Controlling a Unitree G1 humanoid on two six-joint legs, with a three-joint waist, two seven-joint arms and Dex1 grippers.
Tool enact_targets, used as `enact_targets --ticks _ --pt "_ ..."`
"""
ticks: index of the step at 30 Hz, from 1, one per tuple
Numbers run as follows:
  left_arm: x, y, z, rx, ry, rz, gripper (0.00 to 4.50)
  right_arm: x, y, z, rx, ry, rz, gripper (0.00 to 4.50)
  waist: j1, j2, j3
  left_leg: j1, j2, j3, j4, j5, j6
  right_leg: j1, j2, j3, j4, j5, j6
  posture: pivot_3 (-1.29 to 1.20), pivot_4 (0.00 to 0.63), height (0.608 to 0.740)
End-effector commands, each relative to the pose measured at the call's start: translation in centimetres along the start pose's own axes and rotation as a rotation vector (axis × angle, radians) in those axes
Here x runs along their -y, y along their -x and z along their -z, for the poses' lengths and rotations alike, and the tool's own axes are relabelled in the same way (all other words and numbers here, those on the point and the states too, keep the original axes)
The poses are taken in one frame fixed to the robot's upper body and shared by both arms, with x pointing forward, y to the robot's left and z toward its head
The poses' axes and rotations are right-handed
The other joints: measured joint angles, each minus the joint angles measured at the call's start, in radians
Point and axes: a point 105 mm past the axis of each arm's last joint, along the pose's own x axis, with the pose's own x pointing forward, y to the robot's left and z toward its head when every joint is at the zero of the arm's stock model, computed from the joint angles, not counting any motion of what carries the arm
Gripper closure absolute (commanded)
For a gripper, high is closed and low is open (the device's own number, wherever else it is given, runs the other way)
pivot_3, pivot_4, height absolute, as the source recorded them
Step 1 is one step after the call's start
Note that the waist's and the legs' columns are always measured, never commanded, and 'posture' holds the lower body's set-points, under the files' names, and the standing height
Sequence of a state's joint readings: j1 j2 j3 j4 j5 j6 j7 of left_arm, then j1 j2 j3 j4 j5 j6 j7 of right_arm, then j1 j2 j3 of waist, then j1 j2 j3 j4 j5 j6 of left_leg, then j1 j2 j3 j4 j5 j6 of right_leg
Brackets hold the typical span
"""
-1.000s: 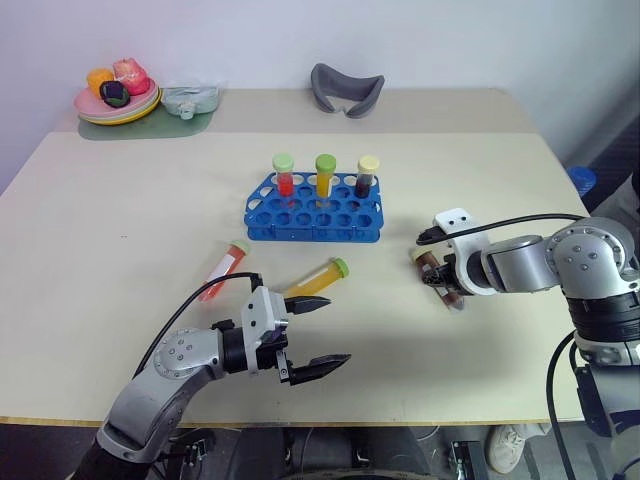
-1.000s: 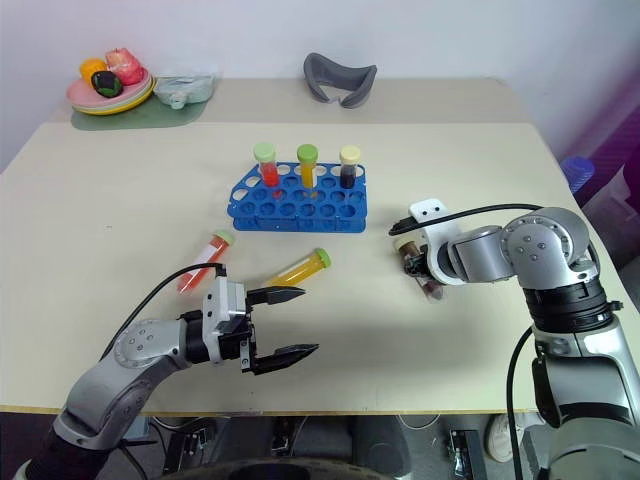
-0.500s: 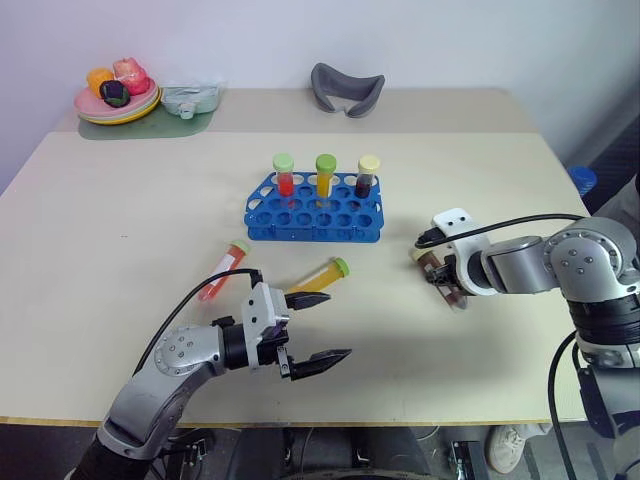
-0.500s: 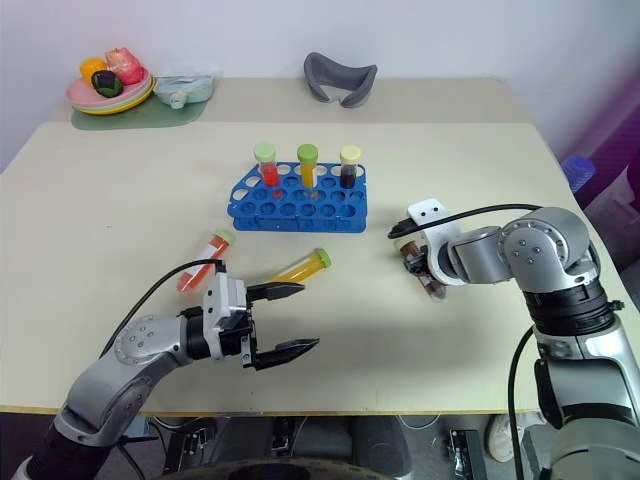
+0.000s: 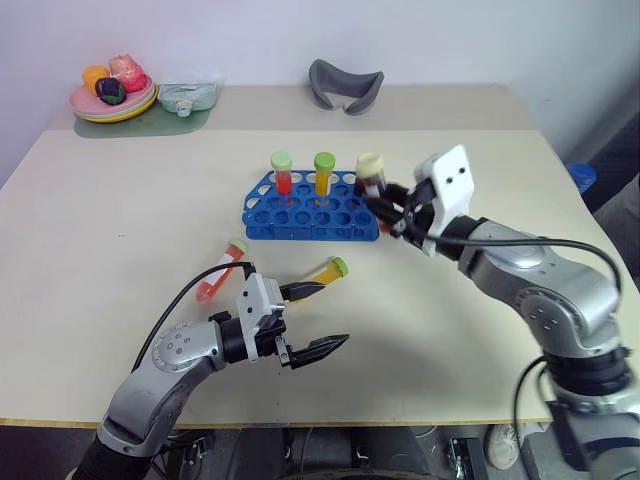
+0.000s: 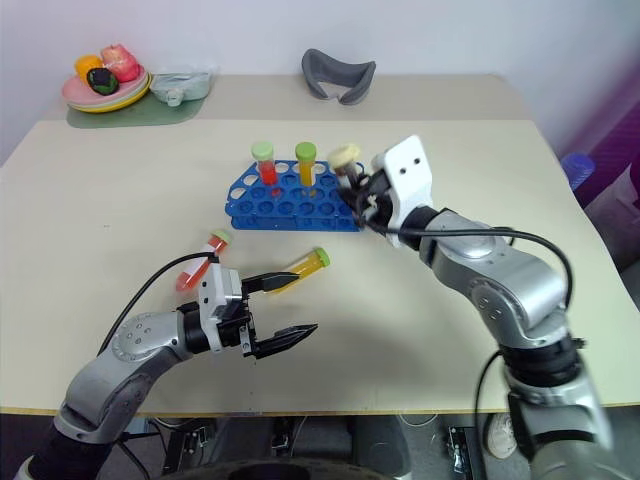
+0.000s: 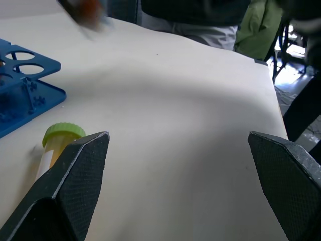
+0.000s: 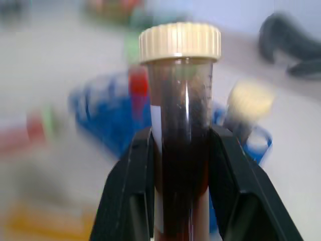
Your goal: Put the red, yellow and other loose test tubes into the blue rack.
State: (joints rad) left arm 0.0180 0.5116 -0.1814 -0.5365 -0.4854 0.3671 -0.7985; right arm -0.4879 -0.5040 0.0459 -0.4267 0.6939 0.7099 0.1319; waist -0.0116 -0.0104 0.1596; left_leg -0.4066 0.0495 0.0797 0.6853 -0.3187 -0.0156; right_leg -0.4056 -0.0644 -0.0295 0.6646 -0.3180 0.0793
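Broadly, the pale surface (image 5: 120, 210) carries everything, and the blue rack (image 5: 310, 208) sits near its middle with three capped tubes upright in its back row: red, yellow and dark. Behind it, near the far edge, lie a grey curved object (image 5: 346, 87) and a plate of toy food (image 5: 115, 92).

At the rack's right end is the right claw (image 8: 178, 165), raised above the surface and pinching a dark tube (image 8: 179, 125) with a cream cap between its two black fingers (image 8: 133, 191); the cap sticks out beyond the fingertips.

Nearer the front edge, the left claw (image 5: 315, 320) hovers with its fingers spread wide, gripping nothing. A yellow tube (image 5: 322, 276) with a green cap lies just beside its upper finger, and a red tube (image 5: 221, 269) lies to the left of that.
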Motion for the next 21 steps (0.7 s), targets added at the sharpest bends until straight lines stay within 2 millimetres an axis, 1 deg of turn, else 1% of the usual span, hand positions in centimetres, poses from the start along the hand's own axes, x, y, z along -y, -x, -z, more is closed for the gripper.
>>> enact_targets --ticks 1,4,6,8,11,15,21 --pt "0.5 0.0 -1.0 0.036 -0.016 0.007 0.0 0.3 -0.5 -0.7 0.15 0.051 0.063 3.69 0.001 0.0 0.0 0.0 0.0 0.0 0.0 0.001 -0.003 0.0 0.0 0.0 0.0 0.0 0.0 0.0 0.15 0.735" --pt "0.4 0.2 -1.1 0.044 -0.022 -0.019 0.0 -0.2 -1.0 -0.4 0.25 0.021 0.078 3.69 -0.002 0.0 0.0 0.0 0.0 0.001 0.0 0.002 -0.003 -0.001 0.0 0.0 0.0 0.0 0.0 0.0 0.15 0.735" --pt "-0.3 0.4 -1.4 0.065 -0.044 -0.073 0.0 -0.5 -1.3 0.1 0.28 0.037 0.085 3.69 -0.003 0.0 0.0 0.0 0.0 0.001 0.0 0.002 -0.004 -0.001 0.0 0.0 0.0 0.0 0.0 0.0 0.15 0.735" --pt "-1.5 0.6 -1.7 0.091 -0.081 -0.155 0.0 -0.8 -1.5 0.8 0.292 0.053 0.081 3.69 -0.002 0.0 0.0 0.0 0.0 0.001 0.0 0.002 -0.004 -0.001 0.0 0.0 0.0 0.0 0.0 0.0 0.15 0.735" --pt "-2.5 0.7 -2.0 0.107 -0.132 -0.218 0.0 -0.8 -2.0 2.5 0.292 0.069 0.096 3.69 -0.001 0.0 0.0 0.0 0.0 0.001 0.0 0.002 -0.004 0.0 0.0 0.0 0.0 0.0 0.0 0.0 0.15 0.735" --pt "-2.7 0.6 -2.2 0.109 -0.14 -0.227 0.0 -0.5 -2.8 3.5 0.312 0.082 0.131 3.69 -0.003 0.0 0.0 0.0 0.0 0.001 0.0 0.002 -0.004 0.0 0.001 0.0 0.001 0.0 0.0 0.0 0.15 0.735" --pt "-2.5 0.6 -2.5 0.109 -0.14 -0.226 0.0 0.4 -3.4 4.0 0.34 0.067 0.175 3.69 -0.003 0.0 0.0 0.001 0.0 0.001 0.0 0.003 -0.005 0.0 0.0 0.0 0.001 0.0 0.0 0.0 0.15 0.735"
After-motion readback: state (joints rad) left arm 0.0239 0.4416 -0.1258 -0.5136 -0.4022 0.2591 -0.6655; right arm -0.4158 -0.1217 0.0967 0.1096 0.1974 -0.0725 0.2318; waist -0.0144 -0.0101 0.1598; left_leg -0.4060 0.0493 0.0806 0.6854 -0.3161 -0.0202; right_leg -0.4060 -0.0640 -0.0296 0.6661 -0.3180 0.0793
